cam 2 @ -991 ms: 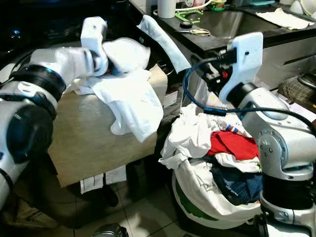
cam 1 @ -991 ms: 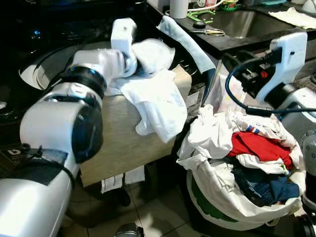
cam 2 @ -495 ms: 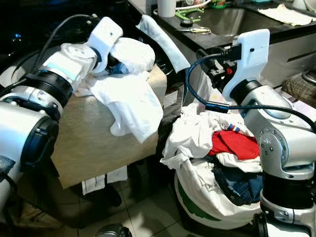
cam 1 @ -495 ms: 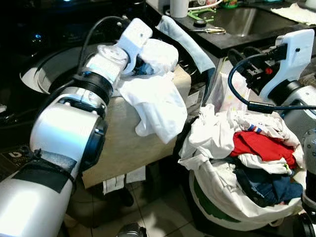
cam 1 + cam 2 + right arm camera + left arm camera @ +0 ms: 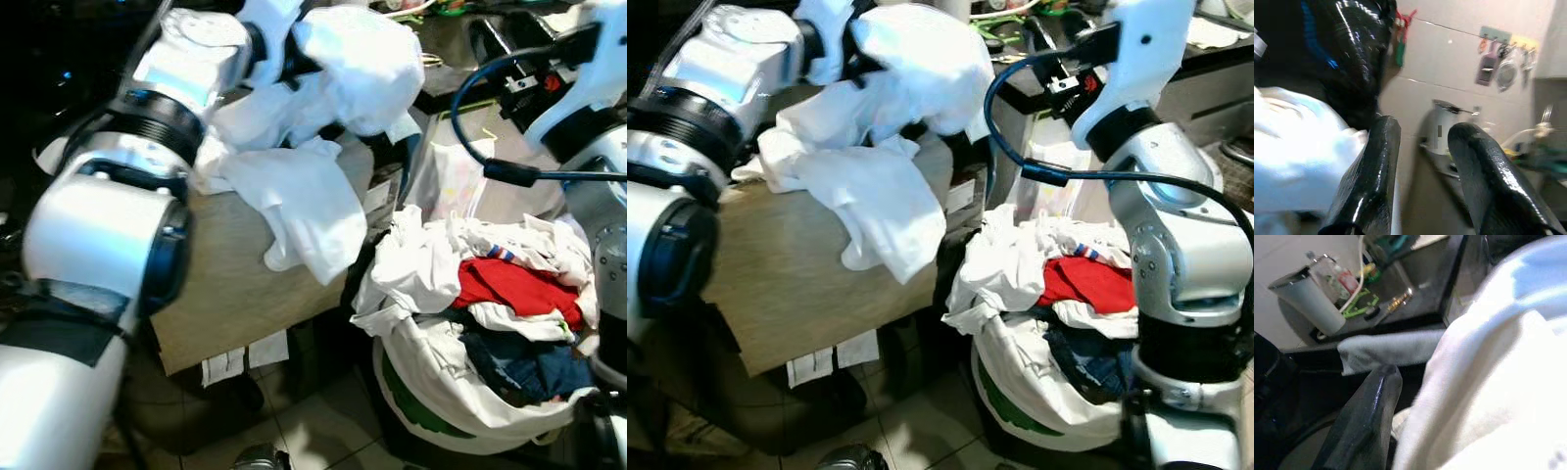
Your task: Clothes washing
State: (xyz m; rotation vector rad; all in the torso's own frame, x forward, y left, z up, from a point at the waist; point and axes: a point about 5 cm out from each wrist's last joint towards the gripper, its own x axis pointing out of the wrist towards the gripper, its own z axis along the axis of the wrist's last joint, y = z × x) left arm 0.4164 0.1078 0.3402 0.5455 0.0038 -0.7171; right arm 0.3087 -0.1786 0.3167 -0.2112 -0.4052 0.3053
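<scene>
My left gripper [image 5: 294, 61] is shut on a bunched white garment [image 5: 361, 57] and holds it up above the beige panel [image 5: 230, 264]. In the left wrist view one black finger [image 5: 1367, 418] lies against that white cloth [image 5: 1488, 382]. The garment's lower part [image 5: 304, 206] drapes over the panel's edge. At the right a white laundry bag [image 5: 441, 392] brims with clothes, a red one [image 5: 509, 286] on top. My right gripper [image 5: 1422, 132] is raised above the bag. It is open, with nothing between its fingers.
A dark counter with a sink [image 5: 1215, 44] runs behind the bag. In the left wrist view a pale towel [image 5: 1391, 350] hangs over the counter edge near a white cylinder [image 5: 1308, 303]. Tiled floor [image 5: 313, 431] lies below the panel.
My left gripper has lifted the white bundle up and to the right, off the panel's top. My right arm has risen a little.
</scene>
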